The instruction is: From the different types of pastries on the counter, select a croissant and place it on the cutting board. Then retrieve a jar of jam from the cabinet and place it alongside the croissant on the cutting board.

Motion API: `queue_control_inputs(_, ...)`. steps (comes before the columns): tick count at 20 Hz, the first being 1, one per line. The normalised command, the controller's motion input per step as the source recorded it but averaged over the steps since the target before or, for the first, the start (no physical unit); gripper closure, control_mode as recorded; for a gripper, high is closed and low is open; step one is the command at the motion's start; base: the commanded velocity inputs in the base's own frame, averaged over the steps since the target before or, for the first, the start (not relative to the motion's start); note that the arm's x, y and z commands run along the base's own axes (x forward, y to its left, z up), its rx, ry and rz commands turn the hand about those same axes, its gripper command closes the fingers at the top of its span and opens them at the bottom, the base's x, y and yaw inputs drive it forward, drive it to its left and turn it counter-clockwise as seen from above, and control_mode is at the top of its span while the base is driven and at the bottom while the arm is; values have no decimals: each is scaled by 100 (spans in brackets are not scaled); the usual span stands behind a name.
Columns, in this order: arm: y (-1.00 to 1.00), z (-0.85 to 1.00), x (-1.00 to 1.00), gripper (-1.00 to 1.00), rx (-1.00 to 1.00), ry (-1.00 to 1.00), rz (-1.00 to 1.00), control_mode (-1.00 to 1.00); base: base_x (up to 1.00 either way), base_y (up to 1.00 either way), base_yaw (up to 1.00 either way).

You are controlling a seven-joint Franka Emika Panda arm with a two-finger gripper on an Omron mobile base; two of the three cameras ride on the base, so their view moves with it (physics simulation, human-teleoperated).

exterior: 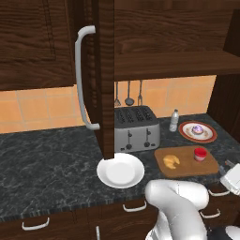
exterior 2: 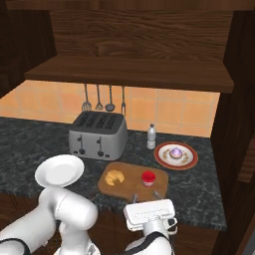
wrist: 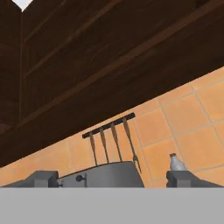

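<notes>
The light wooden cutting board [exterior: 186, 164] [exterior 2: 130, 188] lies on the dark counter [exterior: 51, 159] right of the toaster. On it rest the golden croissant [exterior: 171, 161] [exterior 2: 115, 176] and, to its right, the red-lidded jar of jam [exterior: 200, 153] [exterior 2: 148, 178], standing upright and free. My gripper [exterior 2: 145, 196] [exterior: 226, 166] hovers at the board's front edge just short of the jar, open, with nothing between its fingertips [wrist: 41, 178]. The purple-topped pastry [exterior: 198, 129] [exterior 2: 175, 152] sits on a red-rimmed plate. The cabinet door [exterior: 101, 70] stands open.
A silver toaster [exterior: 136, 126] [exterior 2: 98, 133] stands at the tiled wall under hanging utensils [wrist: 113, 140]. A slim clear bottle [exterior: 174, 120] [exterior 2: 151, 136] is behind the board. A round white plate [exterior: 121, 170] [exterior 2: 60, 170] lies left of the board. A wooden shelf [exterior 2: 129, 69] overhangs the counter.
</notes>
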Motion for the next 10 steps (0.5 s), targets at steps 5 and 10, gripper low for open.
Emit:
queue_control_inputs(5, -22, 94, -100, -100, -19, 32, 0, -100, 0, 0, 0)
queue_control_inputs(10, -27, 62, -100, -100, -40, 41, 0, -100, 0, 0, 0)
